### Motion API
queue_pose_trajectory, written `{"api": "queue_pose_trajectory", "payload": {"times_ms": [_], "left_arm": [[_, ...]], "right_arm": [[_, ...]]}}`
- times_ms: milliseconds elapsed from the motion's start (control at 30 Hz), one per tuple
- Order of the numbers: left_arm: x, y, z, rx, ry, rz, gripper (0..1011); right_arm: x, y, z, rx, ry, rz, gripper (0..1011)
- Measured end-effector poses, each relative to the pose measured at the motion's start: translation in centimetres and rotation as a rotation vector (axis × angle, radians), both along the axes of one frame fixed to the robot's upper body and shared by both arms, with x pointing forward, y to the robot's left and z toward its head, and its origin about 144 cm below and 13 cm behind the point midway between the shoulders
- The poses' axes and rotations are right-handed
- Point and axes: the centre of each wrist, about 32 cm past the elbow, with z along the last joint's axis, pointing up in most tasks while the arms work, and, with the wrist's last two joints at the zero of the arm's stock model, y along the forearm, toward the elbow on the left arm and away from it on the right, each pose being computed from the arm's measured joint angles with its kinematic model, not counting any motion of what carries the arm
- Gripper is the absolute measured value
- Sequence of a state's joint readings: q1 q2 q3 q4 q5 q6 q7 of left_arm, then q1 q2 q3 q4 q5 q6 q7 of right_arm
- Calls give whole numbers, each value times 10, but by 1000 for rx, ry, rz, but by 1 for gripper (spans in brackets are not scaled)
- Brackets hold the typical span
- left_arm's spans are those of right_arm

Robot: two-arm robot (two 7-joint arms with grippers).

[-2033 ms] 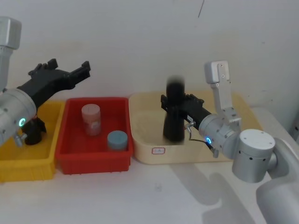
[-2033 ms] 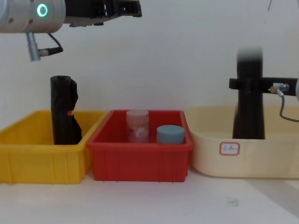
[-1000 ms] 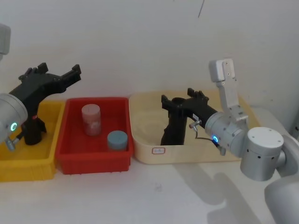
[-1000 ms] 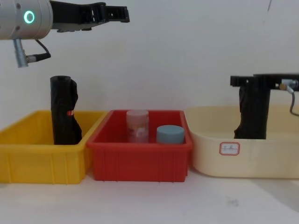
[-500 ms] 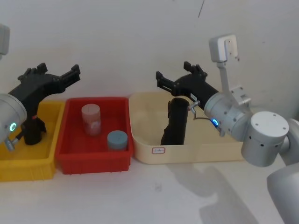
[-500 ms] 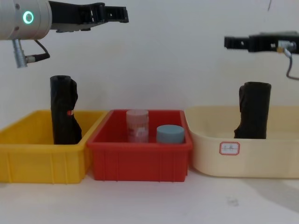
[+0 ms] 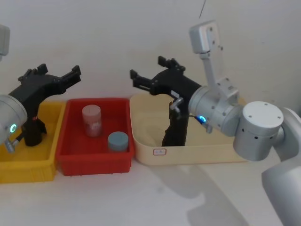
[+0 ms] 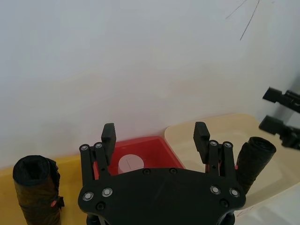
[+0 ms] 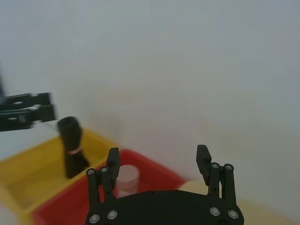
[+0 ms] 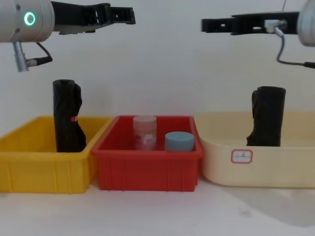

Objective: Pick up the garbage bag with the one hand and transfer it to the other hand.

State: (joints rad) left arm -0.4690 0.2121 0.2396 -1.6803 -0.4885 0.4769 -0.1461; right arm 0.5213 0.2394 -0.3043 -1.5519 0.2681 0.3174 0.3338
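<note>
One black rolled garbage bag [image 7: 176, 129] [image 10: 266, 117] [image 8: 253, 159] stands on end in the cream bin [image 7: 197, 153], leaning slightly, with nothing holding it. A second black garbage bag roll [image 10: 67, 123] [image 7: 33, 133] [image 8: 35, 190] [image 9: 71, 143] stands in the yellow bin [image 10: 39, 172]. My right gripper [image 7: 146, 67] [image 10: 206, 23] [image 9: 158, 152] hangs open and empty, above the cream bin's left end and higher than the bag. My left gripper [image 7: 59, 69] [image 10: 129, 14] [image 8: 155, 129] is open and empty, high over the seam between the yellow and red bins.
The red bin [image 7: 94, 162] sits between the other two and holds a pink jar [image 7: 92, 120] and a blue-lidded jar [image 7: 118, 141]. A white wall stands close behind the bins. Bare white table [image 7: 155, 197] lies in front.
My right gripper opened and let go of the bag, which stayed standing in the cream bin; the gripper then rose and swung left. The left arm has held still for the last second.
</note>
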Motion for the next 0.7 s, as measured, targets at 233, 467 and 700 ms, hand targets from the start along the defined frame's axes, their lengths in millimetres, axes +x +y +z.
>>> {"api": "queue_pose_trajectory", "payload": {"times_ms": [233, 467, 700], "left_arm": [[0, 0, 0, 0, 0, 0, 1002], [0, 0, 0, 0, 0, 0, 1001], [0, 0, 0, 0, 0, 0, 1001]], "right_arm": [[-7, 21, 6, -28, 74, 83, 1001], [-11, 39, 9, -82, 135, 144, 1001], [-11, 55, 10, -131, 185, 191, 1001]]}}
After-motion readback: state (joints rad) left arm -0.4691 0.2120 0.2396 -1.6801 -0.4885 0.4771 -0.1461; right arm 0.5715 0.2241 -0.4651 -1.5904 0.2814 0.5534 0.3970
